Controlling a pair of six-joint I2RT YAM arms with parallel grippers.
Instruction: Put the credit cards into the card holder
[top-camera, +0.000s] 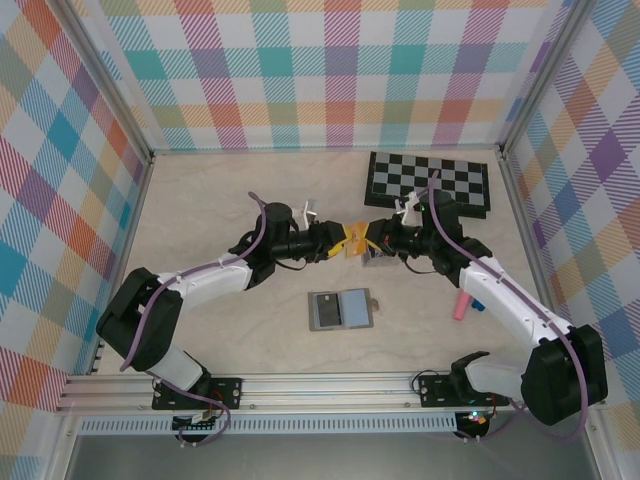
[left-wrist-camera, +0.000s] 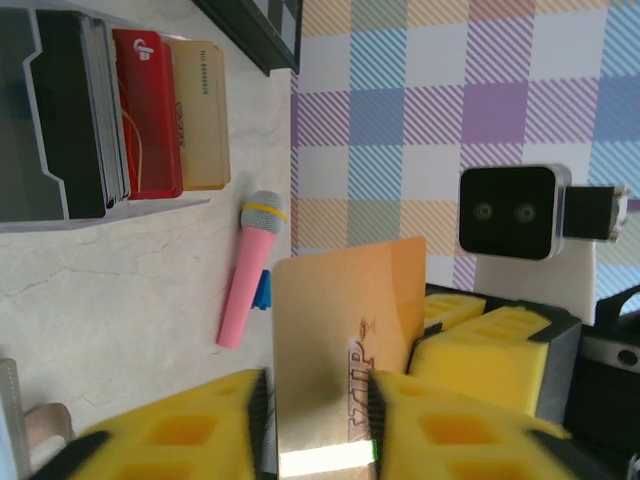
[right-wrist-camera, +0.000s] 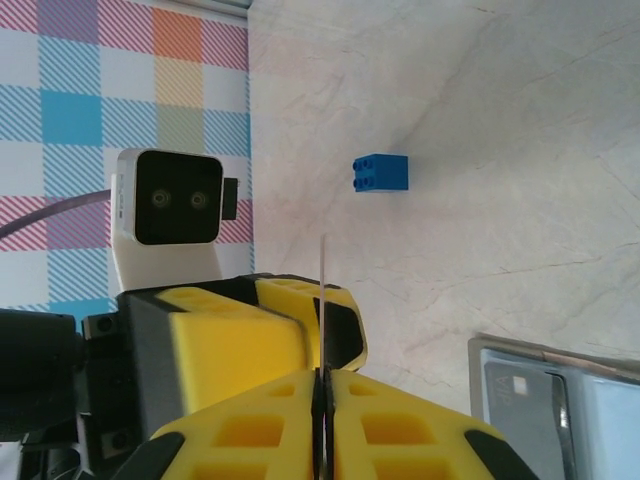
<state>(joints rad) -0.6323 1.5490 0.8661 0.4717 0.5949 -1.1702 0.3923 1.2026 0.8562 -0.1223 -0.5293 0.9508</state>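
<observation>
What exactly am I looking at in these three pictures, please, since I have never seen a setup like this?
These are two robot arms bolted to a table, meeting in the middle. The overhead view looks down from behind them; the other two come from cameras on each wrist. The left gripper and the right gripper, both with yellow fingers, meet at one gold card, the right one pinching it and the left one still closing around it, as if handing it over. On the table lie an open grey card holder, a small rack of cards, a pink toy microphone, a blue block and a chessboard.
</observation>
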